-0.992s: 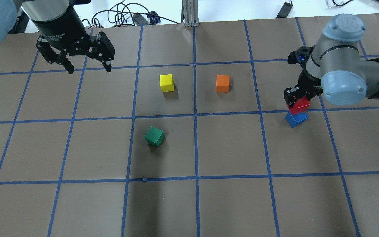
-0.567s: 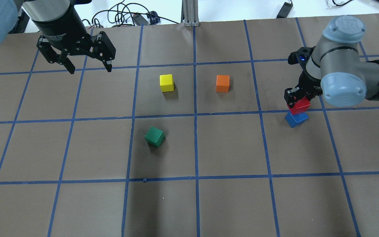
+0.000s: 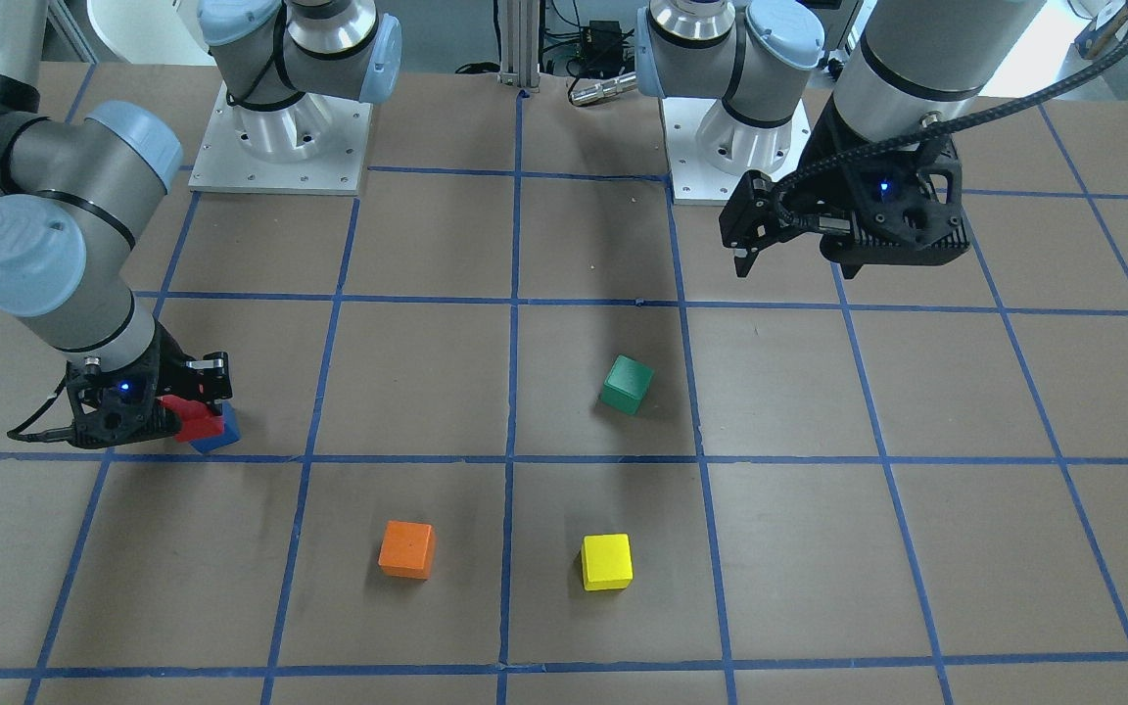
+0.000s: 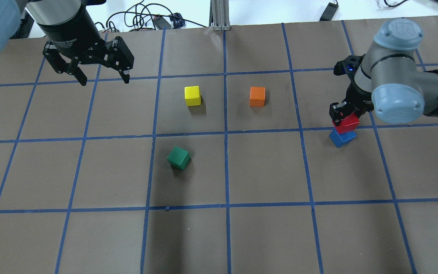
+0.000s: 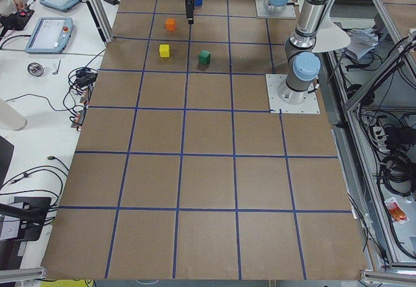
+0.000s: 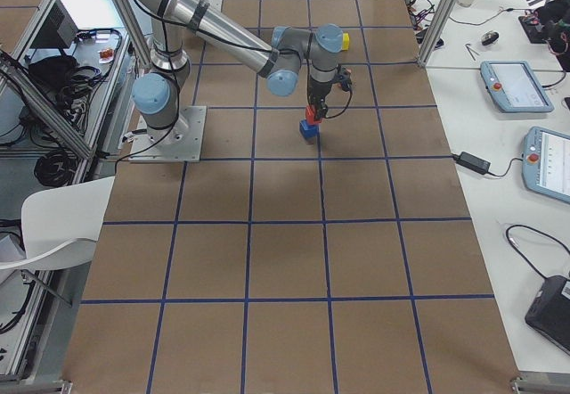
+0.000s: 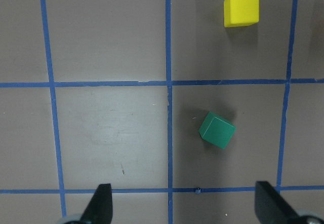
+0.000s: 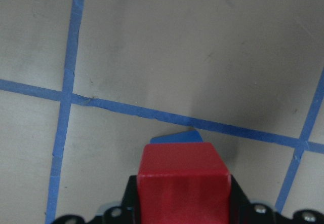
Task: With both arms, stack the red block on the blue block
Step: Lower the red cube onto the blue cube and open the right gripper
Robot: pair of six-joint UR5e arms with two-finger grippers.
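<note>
The red block [image 4: 347, 123] is held between the fingers of my right gripper [image 4: 345, 117], directly over the blue block [image 4: 342, 137] at the table's right. The red block looks to be touching the blue one or just above it; I cannot tell which. In the front view the red block [image 3: 194, 415] hides most of the blue block [image 3: 221, 432], and my right gripper [image 3: 190, 406] is shut on it. In the right wrist view the red block [image 8: 183, 182] fills the bottom, with a blue corner [image 8: 174, 137] showing behind it. My left gripper [image 4: 103, 78] is open and empty, high over the far left.
A yellow cube [image 4: 192, 95] and an orange cube [image 4: 257, 96] sit mid-table, and a green cube [image 4: 178, 157] lies turned at an angle nearer me. The left wrist view shows the green cube [image 7: 217, 129] and the yellow cube [image 7: 241, 9] below. Cables lie beyond the far edge.
My right gripper and the red block have shifted very slightly to the right over the blue block. My left gripper has barely moved and stays open.
</note>
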